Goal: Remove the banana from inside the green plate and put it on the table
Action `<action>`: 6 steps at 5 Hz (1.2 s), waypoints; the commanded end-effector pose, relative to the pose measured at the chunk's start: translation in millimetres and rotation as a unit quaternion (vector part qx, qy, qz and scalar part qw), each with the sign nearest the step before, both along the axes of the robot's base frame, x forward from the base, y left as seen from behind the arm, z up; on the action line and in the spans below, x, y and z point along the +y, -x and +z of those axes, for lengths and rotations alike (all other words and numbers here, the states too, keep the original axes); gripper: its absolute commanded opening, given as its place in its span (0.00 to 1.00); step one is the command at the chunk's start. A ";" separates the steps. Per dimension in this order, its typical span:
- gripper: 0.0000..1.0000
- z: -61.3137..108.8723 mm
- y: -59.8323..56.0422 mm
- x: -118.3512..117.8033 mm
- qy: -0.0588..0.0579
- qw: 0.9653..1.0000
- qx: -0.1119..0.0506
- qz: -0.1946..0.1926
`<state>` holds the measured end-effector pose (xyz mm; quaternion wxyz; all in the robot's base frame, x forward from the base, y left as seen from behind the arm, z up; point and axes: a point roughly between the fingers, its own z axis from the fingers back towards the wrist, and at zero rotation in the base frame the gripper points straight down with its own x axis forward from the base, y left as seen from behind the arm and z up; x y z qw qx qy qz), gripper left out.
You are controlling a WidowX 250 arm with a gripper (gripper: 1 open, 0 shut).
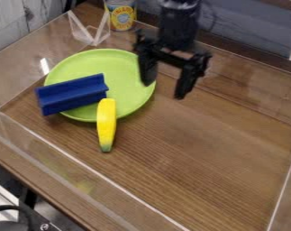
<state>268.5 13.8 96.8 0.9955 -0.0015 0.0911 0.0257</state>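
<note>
Banana (pixel 106 124) first: it lies partly in the green plate (pixel 133 69), one end over the near rim and the other reaching past it above the tabletop (pixel 190 171). Its long axis runs nearly straight up and down the view, from the plate toward the near side, with only a slight curve. The blue block (pixel 72 97) sits just beside its upper end, on the left of the view, also overlapping the rim.

What the next move turns on is the offset from the hand (pixel 162 77): the banana lies toward the near side and to the left in the view, a short way off. The hand hangs over the plate's right edge, its two dark fingers spread wide with nothing between them. They are set apart across the view, roughly crosswise to the fruit, so little turning seems called for; a shift left and nearer, then a descent, would likely bring them astride it. The finger on the block's side may need care, since a low approach near the upper end could nudge the block.
</note>
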 end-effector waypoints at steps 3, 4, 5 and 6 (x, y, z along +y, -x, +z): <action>1.00 11.0 34.7 54.9 -0.012 0.998 -0.053 0.038; 1.00 6.7 40.2 55.9 -0.013 0.997 -0.050 0.049; 1.00 3.6 45.5 56.5 -0.014 0.997 -0.050 0.060; 1.00 -0.7 50.8 56.8 -0.014 0.996 -0.052 0.068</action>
